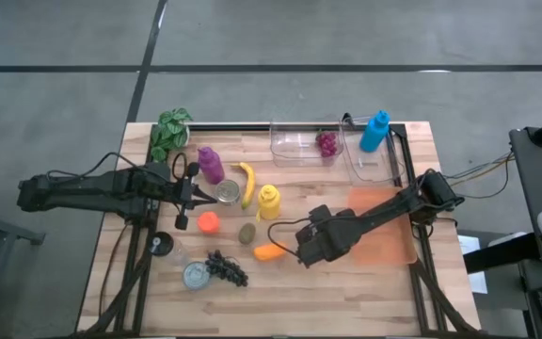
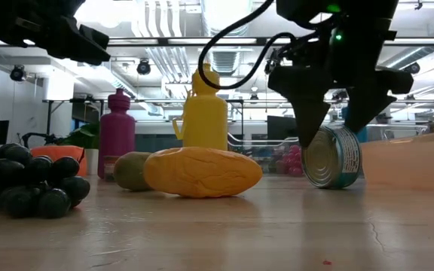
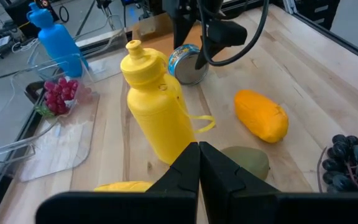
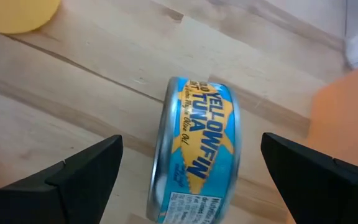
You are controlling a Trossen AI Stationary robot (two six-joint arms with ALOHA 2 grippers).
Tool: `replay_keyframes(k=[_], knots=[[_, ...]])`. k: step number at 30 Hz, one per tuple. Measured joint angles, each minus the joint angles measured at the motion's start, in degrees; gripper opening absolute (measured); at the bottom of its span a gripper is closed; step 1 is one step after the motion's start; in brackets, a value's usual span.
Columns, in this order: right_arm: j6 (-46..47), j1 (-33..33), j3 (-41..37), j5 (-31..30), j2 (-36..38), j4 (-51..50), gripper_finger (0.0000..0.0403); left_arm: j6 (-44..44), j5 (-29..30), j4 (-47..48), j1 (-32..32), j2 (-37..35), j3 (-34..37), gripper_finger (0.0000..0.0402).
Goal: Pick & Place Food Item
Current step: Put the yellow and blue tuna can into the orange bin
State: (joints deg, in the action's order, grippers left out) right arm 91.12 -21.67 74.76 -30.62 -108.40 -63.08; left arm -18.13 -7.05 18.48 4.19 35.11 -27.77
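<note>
Right wrist view: open right gripper (image 4: pixel 191 171) straddles the tuna can (image 4: pixel 194 149), touching nothing.
Can stands on its rim on the wooden table (image 2: pixel 277 233), just beside the orange mat (image 1: pixel 384 235) and near the orange food item (image 2: pixel 202 172). Left gripper (image 3: pixel 199 163), shut and empty, hovers before the yellow bottle (image 3: pixel 154 102), farther from the mat.

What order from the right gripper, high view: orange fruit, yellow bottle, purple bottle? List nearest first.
1. Orange fruit, just beside the right gripper.
2. Yellow bottle, mid-table.
3. Purple bottle, toward the left arm.
</note>
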Motion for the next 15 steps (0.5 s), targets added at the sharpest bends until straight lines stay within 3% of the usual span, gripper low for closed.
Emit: replay_keyframes(k=[6, 15], knots=[[-0.67, -0.02, -0.33, -0.49, 0.0, 1.17, 0.0352, 0.02, -0.01, -0.01, -0.02, 0.01, 0.0, 0.001], [-1.25, 0.0, -0.33, -0.63, 0.02, 1.81, 0.0272, 0.09, -0.02, 0.96, 0.0, 0.0, 0.0, 0.001]])
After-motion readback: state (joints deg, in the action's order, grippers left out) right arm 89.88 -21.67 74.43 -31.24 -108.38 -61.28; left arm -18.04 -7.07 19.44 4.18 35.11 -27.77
